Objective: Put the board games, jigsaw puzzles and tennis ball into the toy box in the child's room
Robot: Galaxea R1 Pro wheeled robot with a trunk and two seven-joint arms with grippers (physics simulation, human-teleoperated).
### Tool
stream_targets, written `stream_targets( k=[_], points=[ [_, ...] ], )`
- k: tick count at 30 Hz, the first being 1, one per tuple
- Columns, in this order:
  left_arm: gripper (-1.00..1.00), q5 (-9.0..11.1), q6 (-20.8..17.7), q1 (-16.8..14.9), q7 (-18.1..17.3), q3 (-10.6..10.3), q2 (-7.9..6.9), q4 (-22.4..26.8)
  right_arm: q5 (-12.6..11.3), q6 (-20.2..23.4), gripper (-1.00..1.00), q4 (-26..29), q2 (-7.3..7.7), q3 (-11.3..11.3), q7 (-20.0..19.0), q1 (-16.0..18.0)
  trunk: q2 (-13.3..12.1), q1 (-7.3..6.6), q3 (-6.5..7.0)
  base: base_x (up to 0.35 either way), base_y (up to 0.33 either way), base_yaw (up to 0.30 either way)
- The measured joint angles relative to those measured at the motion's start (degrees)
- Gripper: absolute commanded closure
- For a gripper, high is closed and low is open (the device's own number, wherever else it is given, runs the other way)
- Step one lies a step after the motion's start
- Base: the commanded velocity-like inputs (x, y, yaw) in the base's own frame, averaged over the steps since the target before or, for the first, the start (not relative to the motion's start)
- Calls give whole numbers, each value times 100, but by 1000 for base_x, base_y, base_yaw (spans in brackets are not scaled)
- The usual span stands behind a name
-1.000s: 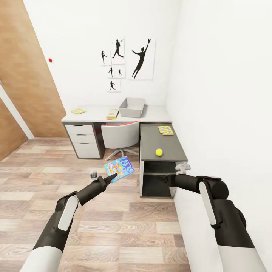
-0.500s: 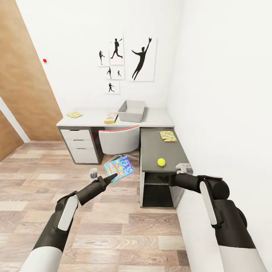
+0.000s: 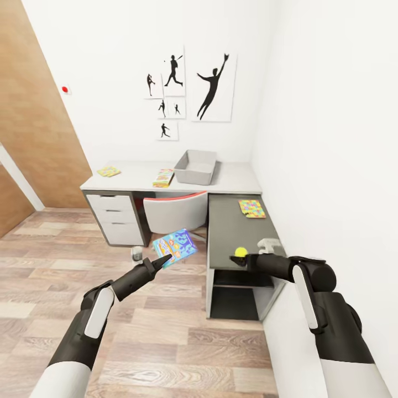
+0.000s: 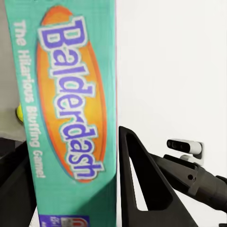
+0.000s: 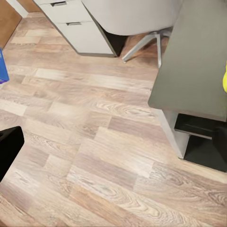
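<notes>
- Just left of centre in the head view, your left gripper is clamped on the blue board game, held up over the wood floor; in the left wrist view it's a teal "Balderdash" box beside one dark finger.
- Right of centre, your right gripper sits over the near end of the table's dark wing, just beside the tennis ball. Can't tell how its jaws stand.
- Upper centre, the toy box sits on the pale table top, with another board game just left of it.
- One jigsaw puzzle lies at the far left end, the other on the dark wing.
- A grey chair is tucked under the table.
</notes>
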State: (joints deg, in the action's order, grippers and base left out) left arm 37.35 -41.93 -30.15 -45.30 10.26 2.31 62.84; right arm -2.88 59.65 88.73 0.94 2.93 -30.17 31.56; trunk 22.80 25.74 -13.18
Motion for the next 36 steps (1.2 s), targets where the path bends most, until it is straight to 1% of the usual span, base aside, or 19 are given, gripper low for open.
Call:
stream_targets(
  k=[10,14,24,36],
  points=[
    [100,-4,2,7,3,5,0,1,1,0,-100,-1,7,0,0,-3,0,1,0,40,-8,254],
    [100,20,-8,6,5,7,0,1,0,0,-100,0,9,1,0,-1,0,1,0,9,-2,163],
    [100,26,-12,6,4,4,5,43,0,0,-100,1,10,1,0,-3,0,0,0,43,0,41],
    [100,10,-5,6,9,-3,9,101,7,0,-100,1,16,8,0,-4,1,-2,0,283,0,4]
  ],
)
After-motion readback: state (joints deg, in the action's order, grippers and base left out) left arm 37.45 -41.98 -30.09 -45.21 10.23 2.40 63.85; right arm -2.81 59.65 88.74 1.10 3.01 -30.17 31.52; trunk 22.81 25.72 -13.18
